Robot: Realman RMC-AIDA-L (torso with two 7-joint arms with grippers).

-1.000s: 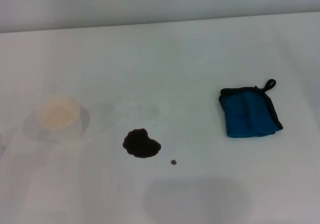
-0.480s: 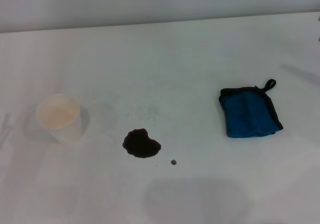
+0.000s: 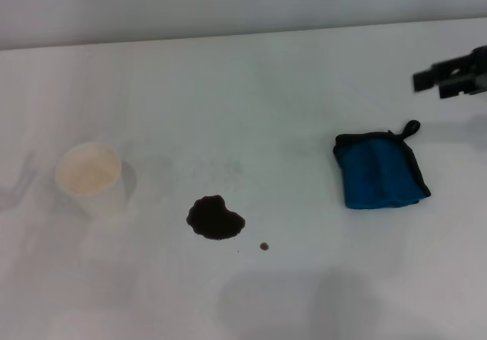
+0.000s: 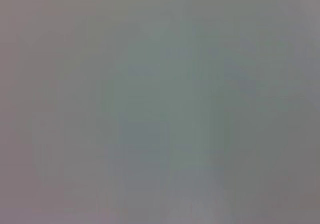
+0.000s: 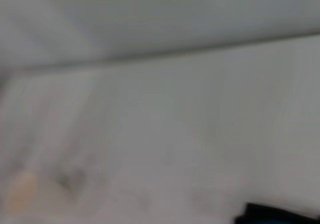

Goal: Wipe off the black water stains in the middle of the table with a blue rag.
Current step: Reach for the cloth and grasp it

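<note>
We see the black water stains (image 3: 216,217) near the middle of the tabletop (image 3: 251,89), a tiny dot just beside the blotch. The blue rag (image 3: 380,169) lies folded well to their right, a pale cup (image 3: 90,176) to their left. Our right pincer (image 3: 450,80) hangs beyond the rag; it is open.

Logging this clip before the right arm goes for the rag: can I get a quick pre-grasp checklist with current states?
1. blue rag lying free on the table, nothing on it: ok.
2. right end effector in view, beyond the rag near the right edge, not yet over it: ok.
3. Right fingers open for the grasp: ok.
4. black water stains unwiped, blotch plus small dot: ok.
5. cup standing apart from the stains: ok.
6. Left end effector position: cannot tell, not in view.
</note>
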